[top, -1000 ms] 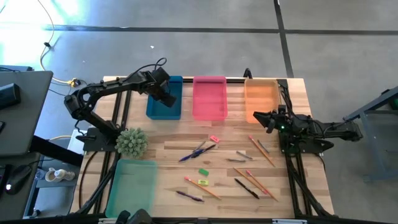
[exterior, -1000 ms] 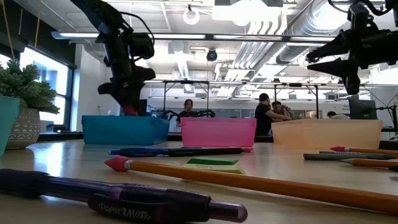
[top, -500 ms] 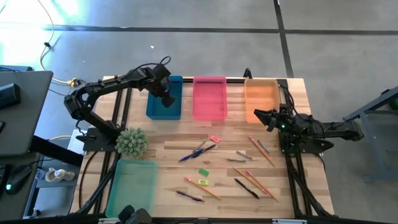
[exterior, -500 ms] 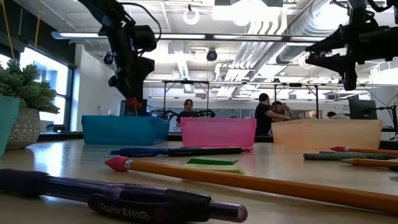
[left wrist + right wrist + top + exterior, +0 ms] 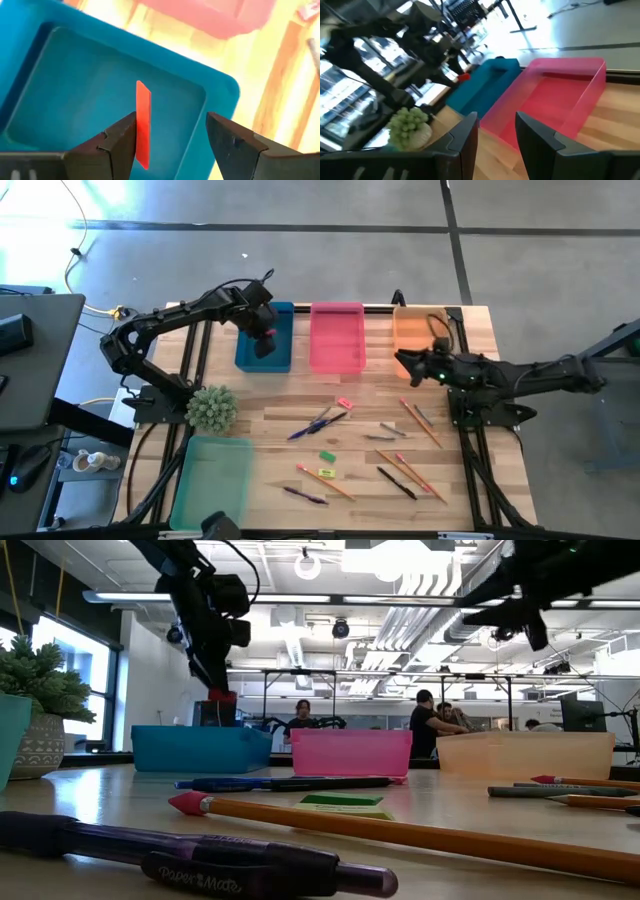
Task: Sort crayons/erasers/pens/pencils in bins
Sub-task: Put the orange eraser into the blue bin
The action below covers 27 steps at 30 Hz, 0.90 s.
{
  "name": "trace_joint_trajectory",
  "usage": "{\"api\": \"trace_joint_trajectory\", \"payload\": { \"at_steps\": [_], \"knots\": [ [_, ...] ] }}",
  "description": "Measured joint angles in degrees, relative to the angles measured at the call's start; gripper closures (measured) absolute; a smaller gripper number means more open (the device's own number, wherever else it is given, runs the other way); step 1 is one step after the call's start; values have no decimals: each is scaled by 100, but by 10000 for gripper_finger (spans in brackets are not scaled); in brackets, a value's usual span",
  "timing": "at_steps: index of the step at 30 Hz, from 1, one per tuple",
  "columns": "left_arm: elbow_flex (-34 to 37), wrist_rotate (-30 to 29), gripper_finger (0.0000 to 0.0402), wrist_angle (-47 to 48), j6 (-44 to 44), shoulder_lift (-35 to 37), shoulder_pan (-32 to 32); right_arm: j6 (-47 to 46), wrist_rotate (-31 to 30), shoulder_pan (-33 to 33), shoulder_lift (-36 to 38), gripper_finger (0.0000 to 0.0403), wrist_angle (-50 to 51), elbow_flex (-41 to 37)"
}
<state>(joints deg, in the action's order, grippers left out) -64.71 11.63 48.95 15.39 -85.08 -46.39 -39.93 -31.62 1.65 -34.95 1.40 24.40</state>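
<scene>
On the high view, at 8 o'clock on the counter [image 5: 270, 420], the mint bin [image 5: 212, 478] sits with the spiky plant [image 5: 211, 408] just above it at 9. At 11 o'clock the left gripper [image 5: 266, 336] hangs over the blue bin [image 5: 281, 358]. Its jaws stand apart, and a red eraser [image 5: 143, 122] stands on edge against the inner face of one finger [image 5: 120, 142], clear of the other and above the bin's floor; whether it rests on that finger or is loose, I cannot tell. At 12 o'clock stands the pink bin [image 5: 336, 337]. Around the counter's centre lie the loose things: blue pens [image 5: 318, 421] crossed, a pink eraser [image 5: 345, 403] just above them, a green eraser [image 5: 327, 456] and a yellow eraser [image 5: 323, 473] toward 6, a purple pen [image 5: 304, 495] at 6. Orange pencils [image 5: 420, 420] and a black pen [image 5: 396, 482] lie toward 4. At 1 o'clock sits the orange bin [image 5: 412, 330]. The right gripper [image 5: 403, 361] hovers by that bin's near corner, jaws a little apart and holding nothing.
</scene>
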Motion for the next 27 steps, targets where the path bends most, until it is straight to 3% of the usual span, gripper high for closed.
{"api": "trace_joint_trajectory", "payload": {
  "at_steps": [5,11,18,27],
  "knots": [
    [0,18,186,125,371,0,-1,-5,148,-358,-892,279,10,618],
    [0,427,186,85,621,180,-2,249,970,-951,-1934,279,8,1411],
    [0,481,186,-49,778,469,7,650,1843,-1457,-3141,279,8,2310],
    [0,536,186,-132,1023,800,7,1469,2273,-1804,-4786,279,-7,3843]
  ]
}}
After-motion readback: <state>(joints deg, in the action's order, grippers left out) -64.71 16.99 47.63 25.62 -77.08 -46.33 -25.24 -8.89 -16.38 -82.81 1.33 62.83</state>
